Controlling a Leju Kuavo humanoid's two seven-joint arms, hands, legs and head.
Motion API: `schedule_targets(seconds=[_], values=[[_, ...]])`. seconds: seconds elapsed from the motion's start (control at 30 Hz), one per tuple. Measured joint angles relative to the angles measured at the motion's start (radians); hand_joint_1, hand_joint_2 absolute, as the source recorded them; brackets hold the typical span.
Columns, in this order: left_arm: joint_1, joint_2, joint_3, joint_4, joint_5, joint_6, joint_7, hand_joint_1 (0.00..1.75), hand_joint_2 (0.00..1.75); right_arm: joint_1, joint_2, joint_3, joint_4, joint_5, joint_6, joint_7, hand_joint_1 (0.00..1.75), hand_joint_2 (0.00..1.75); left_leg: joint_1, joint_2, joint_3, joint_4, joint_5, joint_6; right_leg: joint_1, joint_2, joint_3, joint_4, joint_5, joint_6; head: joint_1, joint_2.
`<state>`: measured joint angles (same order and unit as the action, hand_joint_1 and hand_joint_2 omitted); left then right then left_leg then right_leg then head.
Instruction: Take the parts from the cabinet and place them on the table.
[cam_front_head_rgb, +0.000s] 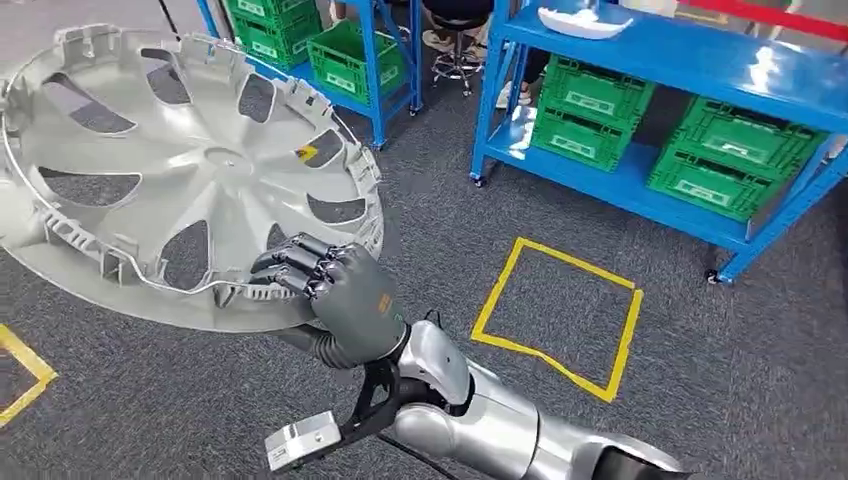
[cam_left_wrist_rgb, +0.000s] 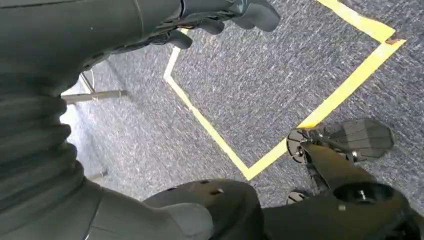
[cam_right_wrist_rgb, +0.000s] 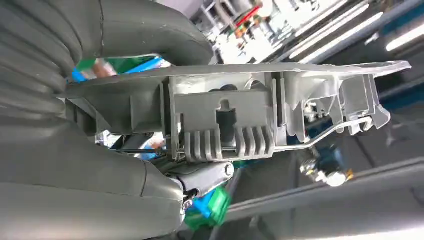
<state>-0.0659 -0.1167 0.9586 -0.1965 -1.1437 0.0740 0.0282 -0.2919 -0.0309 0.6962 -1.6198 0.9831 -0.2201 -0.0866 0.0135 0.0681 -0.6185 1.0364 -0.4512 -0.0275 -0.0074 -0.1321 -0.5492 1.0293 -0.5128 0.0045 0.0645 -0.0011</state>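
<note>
Workshop or parts store; blue racks (cam_front_head_rgb: 640, 190); green crates (cam_front_head_rgb: 590, 110); floor tape (cam_front_head_rgb: 556, 315)

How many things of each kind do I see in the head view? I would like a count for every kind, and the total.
Silver wheel cover, held at its rim by the right hand: 1
Green crates on the blue racks: 7
White part on top of the nearer rack: 1
Yellow tape square on the floor, fully seen: 1
Total: 10

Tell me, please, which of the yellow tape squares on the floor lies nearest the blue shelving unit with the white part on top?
The fully visible yellow tape square, right of the right hand, just before that blue shelving unit; the other shows only a corner at the left edge.
</note>
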Motion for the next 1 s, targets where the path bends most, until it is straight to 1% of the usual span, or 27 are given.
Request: schedule_targets(seconds=[0.07, 0.1, 0.13, 0.17, 0.2, 0.23, 0.27, 0.3, 0.33, 0.37, 0.4, 0.43, 0.5, 0.53, 0.57, 0.6, 0.63, 0.67, 0.73, 0.77, 0.8, 0.83, 0.87, 0.9, 0.93, 0.97, 1.0], values=[[0.001, 0.0, 0.0, 0.0, 0.0, 0.0, 0.011, 0.0, 1.75, -0.003, 0.002, 0.0, 0.006, -0.004, 0.0, 0.002, 1.75, 1.75, -0.002, -0.032, -0.001, -0.002, 0.002, 0.016, -0.005, -0.024, 0.009, -0.004, -0.006, 0.014, 0.0, 0.0], [0.004, -0.001, 0.0, 0.0, 0.0, 0.001, 0.013, 0.0, 1.75, -0.005, 0.002, 0.0, 0.006, -0.005, 0.0, 0.005, 1.75, 1.75, 0.003, -0.043, 0.001, -0.005, 0.005, 0.021, -0.011, 0.025, 0.006, 0.013, -0.019, 0.023, 0.006, 0.0], [0.005, 0.0, 0.0, 0.0, 0.0, 0.003, 0.014, 0.0, 1.75, -0.005, 0.003, 0.0, 0.006, -0.006, -0.001, 0.005, 1.75, 1.75, 0.003, -0.055, 0.0, -0.005, 0.006, 0.027, -0.012, 0.081, -0.014, 0.058, -0.05, 0.022, 0.007, 0.0], [0.003, 0.0, 0.0, 0.0, 0.0, 0.006, 0.013, 0.0, 1.75, -0.003, 0.002, 0.0, 0.008, -0.006, -0.001, 0.006, 1.75, 1.75, 0.003, -0.067, -0.001, -0.005, 0.007, 0.032, -0.011, 0.108, -0.049, 0.132, -0.089, 0.02, 0.009, 0.0], [0.0, 0.0, 0.0, 0.0, -0.001, 0.007, 0.012, 0.0, 1.75, -0.001, 0.0, 0.0, 0.01, -0.005, -0.002, 0.009, 1.75, 1.75, 0.002, -0.083, -0.002, -0.005, 0.007, 0.035, -0.008, 0.121, -0.093, 0.219, -0.124, 0.017, 0.01, 0.0], [-0.001, 0.0, 0.0, 0.0, -0.003, 0.007, 0.01, 0.0, 1.75, 0.003, 0.0, 0.0, 0.013, -0.004, -0.003, 0.014, 1.75, 1.75, -0.001, -0.1, -0.002, -0.004, 0.006, 0.036, -0.006, 0.125, -0.132, 0.291, -0.146, 0.015, 0.01, 0.0], [0.0, 0.0, 0.0, 0.0, -0.003, 0.007, 0.01, 0.0, 1.75, 0.008, 0.0, 0.0, 0.015, -0.002, -0.003, 0.017, 1.75, 1.75, -0.002, -0.118, -0.002, -0.004, 0.007, 0.036, -0.004, 0.126, -0.154, 0.321, -0.143, 0.011, 0.011, 0.0], [0.002, 0.0, 0.0, 0.0, -0.003, 0.007, 0.01, 0.0, 1.75, 0.014, -0.001, 0.0, 0.016, -0.002, -0.003, 0.019, 1.75, 1.75, -0.003, -0.133, -0.002, -0.004, 0.007, 0.036, -0.002, 0.127, -0.15, 0.299, -0.116, 0.006, 0.01, 0.0], [0.004, 0.0, 0.0, 0.0, -0.004, 0.007, 0.009, 0.0, 1.75, 0.017, -0.001, 0.0, 0.016, -0.001, -0.003, 0.019, 1.75, 1.75, -0.003, -0.15, -0.002, -0.002, 0.008, 0.035, 0.0, 0.132, -0.124, 0.234, -0.073, -0.001, 0.011, 0.0], [0.004, 0.0, 0.0, 0.0, -0.005, 0.007, 0.008, 0.0, 1.75, 0.018, -0.001, 0.0, 0.016, 0.001, -0.003, 0.019, 1.75, 1.75, -0.003, -0.165, -0.002, -0.002, 0.01, 0.033, 0.001, 0.145, -0.084, 0.146, -0.026, -0.009, 0.011, 0.0], [0.004, -0.002, 0.0, 0.0, -0.007, 0.007, 0.005, 0.0, 1.75, 0.018, -0.001, 0.0, 0.016, 0.002, -0.003, 0.019, 1.75, 1.75, -0.002, -0.178, -0.002, -0.001, 0.012, 0.029, 0.002, 0.181, -0.04, 0.053, 0.014, -0.016, 0.011, 0.0], [0.003, -0.008, 0.0, 0.0, -0.009, 0.008, 0.002, 0.0, 1.75, 0.017, -0.001, 0.0, 0.016, 0.003, -0.003, 0.019, 1.75, 1.75, -0.001, -0.187, -0.004, -0.001, 0.014, 0.025, 0.001, 0.227, -0.027, 0.018, 0.005, -0.016, 0.009, 0.0], [0.002, -0.008, 0.0, 0.0, -0.012, 0.008, -0.003, 0.0, 1.75, 0.016, -0.001, 0.0, 0.016, 0.006, -0.005, 0.018, 1.75, 1.75, -0.001, -0.207, -0.011, -0.004, 0.017, 0.01, 0.011, 0.205, -0.027, 0.011, 0.012, -0.018, 0.013, 0.0], [0.005, -0.011, 0.0, 0.0, -0.014, 0.008, -0.004, 0.0, 1.75, 0.014, -0.001, 0.0, 0.016, 0.005, -0.005, 0.019, 1.75, 1.75, 0.001, -0.218, -0.012, -0.009, 0.021, 0.002, 0.014, 0.2, -0.026, 0.011, 0.013, -0.023, 0.012, 0.0], [0.007, -0.011, 0.0, 0.0, -0.015, 0.008, -0.004, 0.0, 1.75, 0.013, -0.001, 0.0, 0.016, 0.005, -0.005, 0.019, 1.75, 1.75, -0.001, -0.23, -0.02, -0.014, 0.025, -0.006, 0.01, 0.187, -0.018, 0.002, 0.018, -0.029, 0.012, 0.0], [0.008, -0.011, 0.0, 0.0, -0.02, 0.008, -0.004, 0.0, 1.75, 0.011, 0.0, 0.0, 0.016, 0.004, -0.005, 0.019, 1.75, 1.75, 0.001, -0.209, -0.016, -0.005, 0.021, -0.005, 0.002, 0.17, -0.011, -0.012, 0.029, -0.036, 0.011, 0.0], [0.009, -0.012, 0.0, 0.0, -0.024, 0.008, -0.002, 0.0, 1.75, 0.01, 0.0, 0.0, 0.017, 0.001, -0.007, 0.019, 1.75, 1.75, -0.007, -0.145, -0.029, 0.021, -0.001, -0.006, 0.003, 0.161, -0.009, -0.017, 0.03, -0.04, 0.007, 0.0], [0.007, -0.013, 0.0, 0.0, -0.029, 0.008, 0.001, 0.0, 1.75, 0.009, -0.001, 0.0, 0.018, 0.0, -0.009, 0.018, 1.75, 1.75, -0.006, -0.106, -0.061, 0.086, -0.046, -0.011, 0.004, 0.143, -0.009, -0.017, 0.031, -0.045, 0.003, 0.0], [0.0, -0.012, 0.0, 0.0, -0.033, 0.008, 0.008, 0.0, 1.75, 0.011, -0.003, -0.002, 0.02, -0.002, -0.015, 0.02, 1.75, 1.75, -0.003, -0.084, -0.132, 0.241, -0.123, -0.021, 0.006, 0.108, -0.01, -0.017, 0.029, -0.048, 0.002, 0.0], [0.0, -0.012, 0.0, 0.0, -0.036, 0.008, 0.012, 0.0, 1.75, 0.012, -0.004, -0.002, 0.02, -0.002, -0.015, 0.023, 1.75, 1.75, -0.001, -0.081, -0.151, 0.286, -0.134, -0.025, 0.006, 0.093, -0.011, -0.017, 0.028, -0.047, 0.003, 0.0], [0.001, -0.012, 0.0, 0.0, -0.04, 0.008, 0.014, 0.0, 1.75, 0.015, -0.005, -0.002, 0.02, -0.002, -0.016, 0.027, 1.75, 1.75, 0.002, -0.078, -0.144, 0.281, -0.122, -0.028, 0.005, 0.078, -0.011, -0.017, 0.028, -0.046, 0.002, 0.0], [0.002, -0.011, 0.0, 0.0, -0.046, 0.006, 0.016, 0.0, 1.75, 0.018, -0.006, -0.002, 0.02, -0.001, -0.018, 0.035, 1.75, 1.75, 0.006, -0.072, -0.113, 0.23, -0.092, -0.031, 0.003, 0.063, -0.01, -0.016, 0.026, -0.043, 0.003, 0.0], [0.003, -0.011, 0.0, 0.0, -0.051, 0.005, 0.017, 0.0, 1.75, 0.022, -0.008, -0.002, 0.02, 0.001, -0.022, 0.039, 1.75, 1.75, 0.009, -0.06, -0.063, 0.144, -0.054, -0.034, 0.001, 0.049, -0.009, -0.014, 0.023, -0.038, 0.003, 0.0], [0.002, -0.011, -0.001, 0.0, -0.058, 0.005, 0.018, 0.0, 1.75, 0.027, -0.011, -0.002, 0.018, 0.002, -0.027, 0.043, 1.75, 1.75, 0.012, -0.033, -0.006, 0.048, -0.021, -0.039, -0.001, 0.036, -0.008, -0.009, 0.019, -0.031, 0.003, 0.0], [0.001, -0.015, -0.004, 0.0, -0.066, 0.005, 0.018, 0.0, 1.75, 0.031, -0.015, -0.004, 0.014, 0.003, -0.032, 0.046, 1.75, 1.75, 0.011, 0.018, 0.016, 0.004, -0.02, -0.034, 0.005, 0.027, -0.01, -0.001, 0.012, -0.02, 0.001, 0.0], [0.0, -0.013, -0.008, -0.002, -0.074, 0.005, 0.016, 0.0, 1.75, 0.035, -0.022, -0.007, 0.007, 0.004, -0.037, 0.051, 1.75, 1.75, 0.011, 0.006, 0.018, 0.003, -0.011, -0.015, 0.008, 0.017, -0.011, 0.008, 0.002, -0.012, 0.006, 0.0], [-0.002, -0.014, -0.012, -0.002, -0.08, 0.005, 0.015, 0.0, 1.75, 0.04, -0.027, -0.01, 0.0, 0.004, -0.042, 0.054, 1.75, 1.75, 0.005, -0.01, 0.014, 0.008, -0.013, -0.003, 0.009, 0.01, -0.007, 0.005, 0.003, -0.006, 0.011, 0.0]])
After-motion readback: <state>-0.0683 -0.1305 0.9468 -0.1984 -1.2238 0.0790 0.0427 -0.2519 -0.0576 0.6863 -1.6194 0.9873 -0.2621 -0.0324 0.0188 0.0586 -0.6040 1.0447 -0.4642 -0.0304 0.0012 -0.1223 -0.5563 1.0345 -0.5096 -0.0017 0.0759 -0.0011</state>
